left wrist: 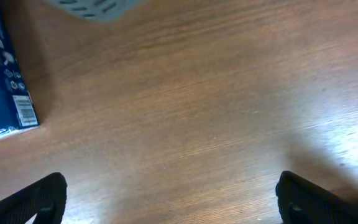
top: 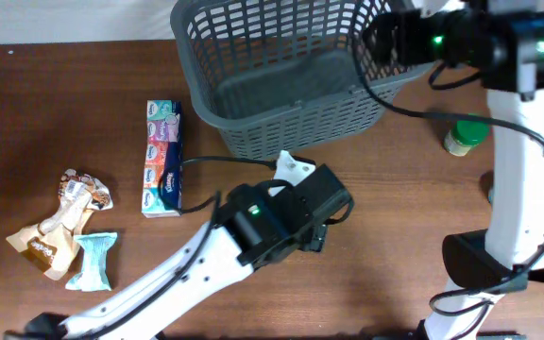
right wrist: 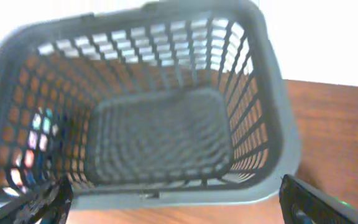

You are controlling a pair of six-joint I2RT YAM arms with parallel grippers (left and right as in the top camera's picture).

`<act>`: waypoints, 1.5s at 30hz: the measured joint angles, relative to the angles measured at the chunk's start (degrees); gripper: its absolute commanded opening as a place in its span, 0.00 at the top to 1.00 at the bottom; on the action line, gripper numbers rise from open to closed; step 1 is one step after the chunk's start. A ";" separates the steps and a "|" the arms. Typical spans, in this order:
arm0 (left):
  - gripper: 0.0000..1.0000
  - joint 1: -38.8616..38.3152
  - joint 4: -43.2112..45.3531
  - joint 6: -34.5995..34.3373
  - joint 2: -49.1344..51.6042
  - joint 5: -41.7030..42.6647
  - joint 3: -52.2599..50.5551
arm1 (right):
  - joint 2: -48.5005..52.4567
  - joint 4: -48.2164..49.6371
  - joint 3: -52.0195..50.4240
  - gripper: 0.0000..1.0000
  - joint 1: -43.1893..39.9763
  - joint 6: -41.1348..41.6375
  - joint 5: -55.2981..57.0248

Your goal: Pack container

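Overhead view: the container (top: pixel 281 137), a dark grey lattice-sided basket, stands upright at 12 o'clock on the wooden table (top: pixel 395 217), its open top facing up and its solid bottom showing. The left gripper (left wrist: pixel 176 208) hangs just beyond the container's near wall, at its 6 o'clock. In the left wrist view its fingers (left wrist: pixel 42 199) stand well apart over bare wood with nothing between them. The right gripper (right wrist: pixel 179 211) is held above the container's rim at about 2 o'clock. In the right wrist view it looks down into the basket, fingertips spread wide at either lower corner and holding nothing. A tissue pack (top: pixel 161 159) lies flat at 9 o'clock from the left gripper, near the container's left corner. A brown snack wrapper (top: pixel 59 227) and a pale blue-green packet (top: pixel 93 260) lie side by side at 8 o'clock on the table. A green-lidded jar (top: pixel 466 135) stands at 4 o'clock from the container, apart from it.
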 measured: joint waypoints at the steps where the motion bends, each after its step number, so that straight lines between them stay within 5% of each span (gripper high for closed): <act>1: 0.00 0.00 0.02 0.02 0.55 0.17 0.00 | -0.07 0.22 0.50 0.01 -0.37 0.35 -0.26; 28: 0.01 0.00 0.22 0.02 0.94 0.55 0.00 | 8.00 -4.09 1.40 0.01 -2.01 1.22 -5.81; 45: 0.01 0.00 0.22 -0.02 0.94 2.93 0.00 | 8.37 3.43 -0.50 0.01 -2.01 1.22 -6.84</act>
